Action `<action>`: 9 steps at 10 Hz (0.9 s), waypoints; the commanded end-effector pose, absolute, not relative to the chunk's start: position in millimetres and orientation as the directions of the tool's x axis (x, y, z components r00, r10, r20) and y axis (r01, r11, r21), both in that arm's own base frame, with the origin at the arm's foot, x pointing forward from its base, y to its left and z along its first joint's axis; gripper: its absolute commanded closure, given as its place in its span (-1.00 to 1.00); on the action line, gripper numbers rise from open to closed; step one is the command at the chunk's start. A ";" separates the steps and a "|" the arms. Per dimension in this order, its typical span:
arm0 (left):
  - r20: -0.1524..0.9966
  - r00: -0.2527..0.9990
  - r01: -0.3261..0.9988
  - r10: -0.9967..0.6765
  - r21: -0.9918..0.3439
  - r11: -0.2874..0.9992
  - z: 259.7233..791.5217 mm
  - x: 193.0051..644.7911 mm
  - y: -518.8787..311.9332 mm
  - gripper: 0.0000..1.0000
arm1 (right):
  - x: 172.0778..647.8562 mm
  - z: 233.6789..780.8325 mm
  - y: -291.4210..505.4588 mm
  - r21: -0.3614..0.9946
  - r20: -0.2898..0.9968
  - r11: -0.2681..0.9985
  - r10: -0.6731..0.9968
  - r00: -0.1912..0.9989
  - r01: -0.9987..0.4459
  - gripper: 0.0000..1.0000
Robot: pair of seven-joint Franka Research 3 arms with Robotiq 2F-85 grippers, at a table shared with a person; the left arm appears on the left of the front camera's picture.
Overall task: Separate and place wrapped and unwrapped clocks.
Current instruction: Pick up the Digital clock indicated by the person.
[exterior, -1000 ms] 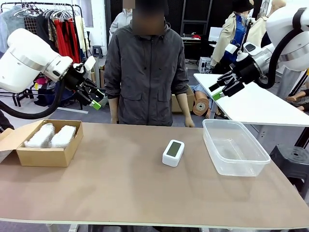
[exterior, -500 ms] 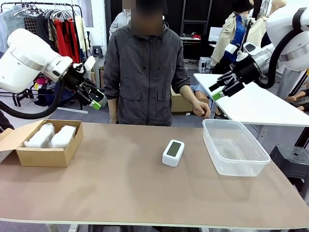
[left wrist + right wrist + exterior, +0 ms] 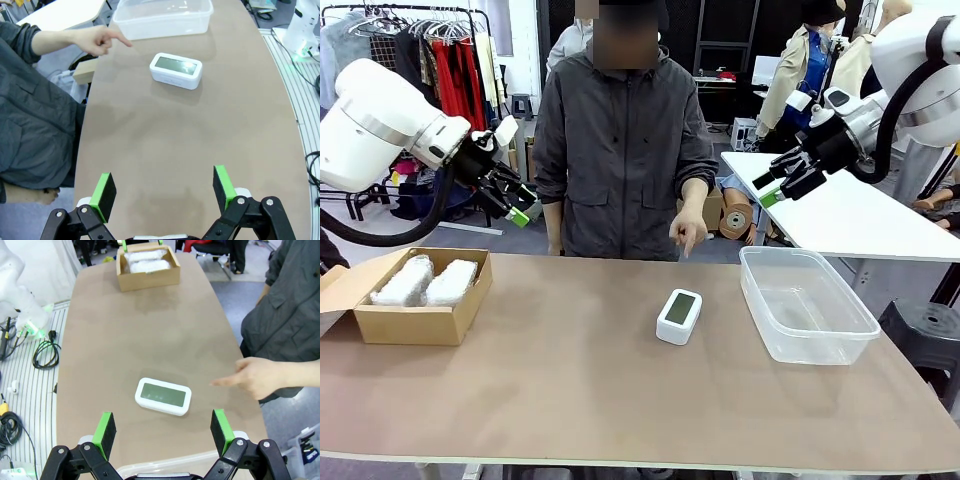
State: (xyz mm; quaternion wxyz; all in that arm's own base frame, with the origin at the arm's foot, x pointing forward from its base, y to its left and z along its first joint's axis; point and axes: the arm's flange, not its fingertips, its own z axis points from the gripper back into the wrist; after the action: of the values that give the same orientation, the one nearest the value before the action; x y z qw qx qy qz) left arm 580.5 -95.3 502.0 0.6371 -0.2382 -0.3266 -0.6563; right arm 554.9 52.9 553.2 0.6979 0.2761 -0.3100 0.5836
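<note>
A bare white clock [image 3: 679,315] with a grey-green screen lies on the brown table near its middle; it appears too in the left wrist view [image 3: 176,70] and the right wrist view [image 3: 163,396]. Two bubble-wrapped clocks [image 3: 425,281] lie side by side in a cardboard box [image 3: 415,322] at the left, also seen far off [image 3: 146,260]. My left gripper [image 3: 525,213] hangs open, high above the table's left. My right gripper [image 3: 766,193] hangs open, high at the right. The person's hand [image 3: 688,233] points a finger down toward the bare clock.
A clear plastic tub [image 3: 807,308] stands at the table's right, close to the bare clock. The person stands at the far edge in a grey jacket. A white table [image 3: 860,215] lies behind at the right. Cables [image 3: 46,354] lie on the floor beside the table.
The person's hand has risen from the side, swung inward and now points down at the bare clock. Both arms and grippers have stayed still.
</note>
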 end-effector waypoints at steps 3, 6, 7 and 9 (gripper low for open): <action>0.727 -0.083 0.991 -0.682 0.132 0.021 502.2 578.9 -94.1 -1.00 | 555.3 555.1 53.3 0.017 0.755 0.168 0.644 0.123 -0.986 -1.00; 0.727 -0.083 0.991 -0.682 0.132 0.021 502.2 578.9 -94.1 -1.00 | 555.3 555.1 53.3 0.017 0.755 0.168 0.644 0.123 -0.986 -1.00; 0.727 -0.083 0.991 -0.682 0.132 0.021 502.2 578.9 -94.1 -1.00 | 555.3 555.1 53.3 0.017 0.755 0.168 0.644 0.123 -0.986 -1.00; 0.727 -0.083 0.991 -0.682 0.132 0.021 502.2 578.9 -94.1 -1.00 | 555.3 555.1 53.3 0.017 0.755 0.168 0.644 0.123 -0.986 -1.00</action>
State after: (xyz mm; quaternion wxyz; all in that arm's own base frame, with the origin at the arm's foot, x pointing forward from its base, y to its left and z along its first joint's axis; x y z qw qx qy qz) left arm 580.5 -95.3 502.0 0.6371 -0.2382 -0.3266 -0.6563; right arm 554.9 52.9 553.2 0.6979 0.2761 -0.3100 0.5836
